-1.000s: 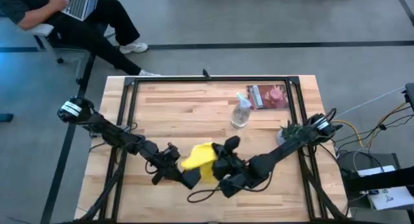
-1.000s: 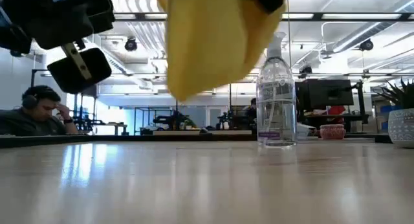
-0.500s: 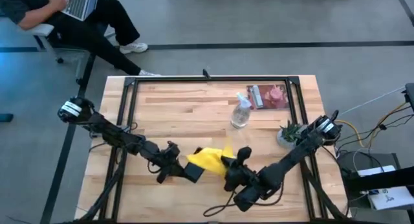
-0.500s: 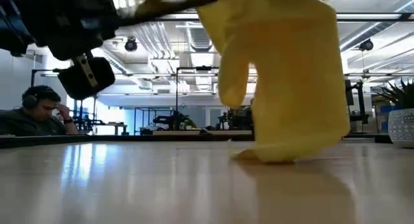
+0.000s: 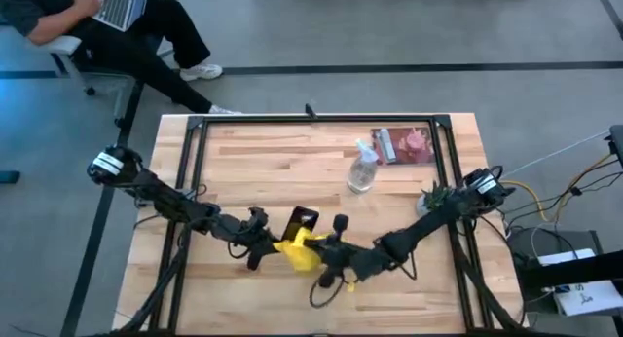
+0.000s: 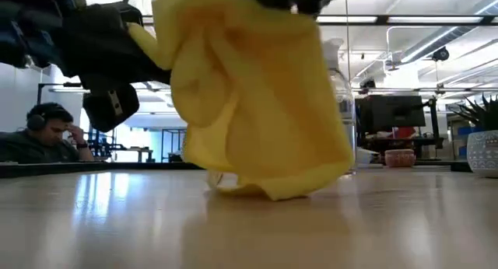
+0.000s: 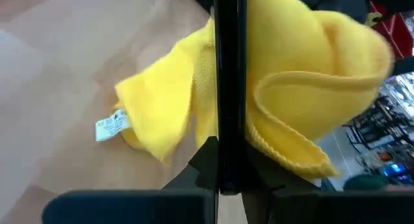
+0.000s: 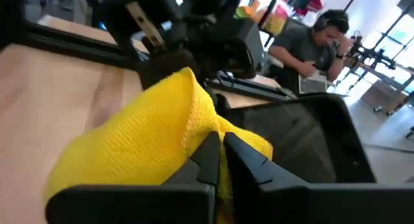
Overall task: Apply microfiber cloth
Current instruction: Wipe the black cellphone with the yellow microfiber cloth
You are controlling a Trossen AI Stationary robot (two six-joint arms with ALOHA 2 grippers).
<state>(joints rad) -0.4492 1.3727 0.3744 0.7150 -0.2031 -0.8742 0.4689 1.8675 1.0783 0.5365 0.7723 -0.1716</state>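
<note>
A: Where to find the microfiber cloth (image 5: 304, 253)?

B: Bunched up near the middle of the tabletop (image 5: 273, 162), toward the edge where the arms are mounted. Hangs in loose folds between the two grippers, lowest folds touching the wood in the low view. Drapes against a black phone (image 5: 301, 222) standing on edge just behind it.

A: And the grippers?

B: Right gripper (image 5: 329, 257) pinched tight on an upper fold of the cloth, fingers together with yellow fabric bulging on both sides. Left gripper (image 5: 265, 242) just beside it, apparently clamped on the lower edge of the phone, holding it tilted up off the wood.

A: How likely to handle?

B: Soft, light and limp, judging by the sag and the irregular folds. Keeps no shape of its own, so follows wherever pulled. Probably grips the glass rather than sliding freely, being fuzzy. Nothing fragile in the cloth itself; more care owed to the phone.

A: Best place to hold?

B: On a thick gathered fold, as now, not a single thin edge or the white tag (image 7: 111, 127). Leaves enough loose fabric below the fingers to press flat on the screen. Well clear of the spray bottle (image 5: 362, 169) toward the far right corner.
</note>
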